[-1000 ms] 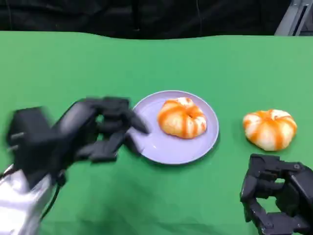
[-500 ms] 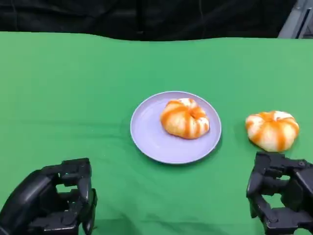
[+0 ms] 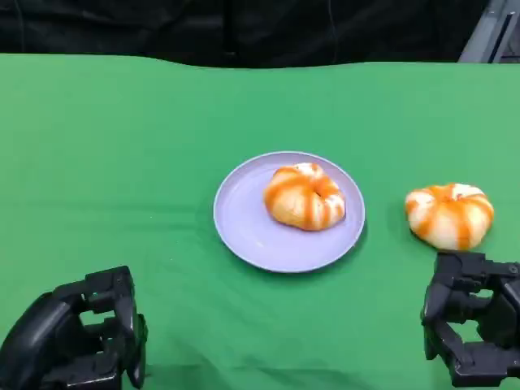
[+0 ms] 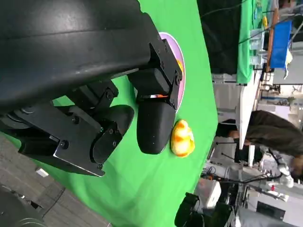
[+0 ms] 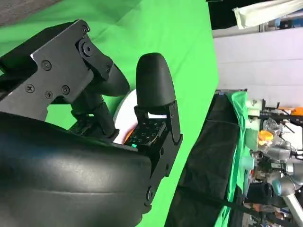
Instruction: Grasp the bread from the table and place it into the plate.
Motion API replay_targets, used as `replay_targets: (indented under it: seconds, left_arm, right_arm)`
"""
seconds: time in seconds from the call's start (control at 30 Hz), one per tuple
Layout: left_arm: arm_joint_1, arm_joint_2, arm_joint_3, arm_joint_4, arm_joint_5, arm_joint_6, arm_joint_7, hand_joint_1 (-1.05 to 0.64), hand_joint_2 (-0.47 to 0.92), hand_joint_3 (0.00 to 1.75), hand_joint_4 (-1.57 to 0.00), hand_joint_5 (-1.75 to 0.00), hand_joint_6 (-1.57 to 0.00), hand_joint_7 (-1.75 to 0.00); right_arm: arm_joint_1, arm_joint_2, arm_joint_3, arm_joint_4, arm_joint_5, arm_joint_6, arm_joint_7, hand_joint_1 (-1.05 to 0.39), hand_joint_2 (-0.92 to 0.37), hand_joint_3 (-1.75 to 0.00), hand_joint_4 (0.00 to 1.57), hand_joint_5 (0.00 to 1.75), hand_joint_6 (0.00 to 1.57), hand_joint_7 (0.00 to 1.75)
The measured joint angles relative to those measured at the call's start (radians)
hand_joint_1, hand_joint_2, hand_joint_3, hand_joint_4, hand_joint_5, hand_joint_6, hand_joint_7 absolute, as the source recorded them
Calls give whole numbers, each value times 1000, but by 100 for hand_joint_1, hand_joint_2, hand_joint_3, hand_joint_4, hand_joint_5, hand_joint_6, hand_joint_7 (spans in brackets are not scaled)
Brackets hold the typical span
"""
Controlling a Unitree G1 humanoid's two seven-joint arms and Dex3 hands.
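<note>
We see a lilac plate (image 3: 288, 211) at the middle of the green tabletop (image 3: 122, 162), and one orange-striped bread roll (image 3: 304, 197) already lies in it, toward the plate's right half. A second bread roll (image 3: 449, 214) with the same orange stripes sits on the bare cloth to the right of the plate, clearly apart from its rim.

Our left hand (image 3: 77, 345) is held up in the air at the near left edge, well away from the plate, its fingers (image 3: 114, 305) curled inward with nothing in them. Our right hand (image 3: 475, 321) is held up at the near right edge, just in front of the second roll but not touching it; its fingers (image 3: 455, 280) are likewise curled in on nothing.

From the left wrist we look past the black fingers (image 4: 154, 123) and see the plate's edge (image 4: 181, 71) and the loose roll (image 4: 182, 137) on the green cloth, with a person (image 4: 274, 135) beyond the tabletop's end. From the right wrist, the fingers (image 5: 154, 85) cover most of the plate (image 5: 127, 101).
</note>
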Motion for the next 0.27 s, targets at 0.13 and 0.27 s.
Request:
replay_targets:
  seconds: [0.13,0.27]
  left_arm:
    - [1,-1,0,-21,2,10,9,10,63,127,-94,-175,-76,-175]
    - [2,-4,0,-25,10,13,17,12,64,128,-93,-175,-75,-175]
  right_arm:
    - [1,-5,0,-1,2,2,1,4,-45,-127,91,164,91,136]
    - [3,-10,0,-6,2,2,2,4,-45,-126,91,164,92,136]
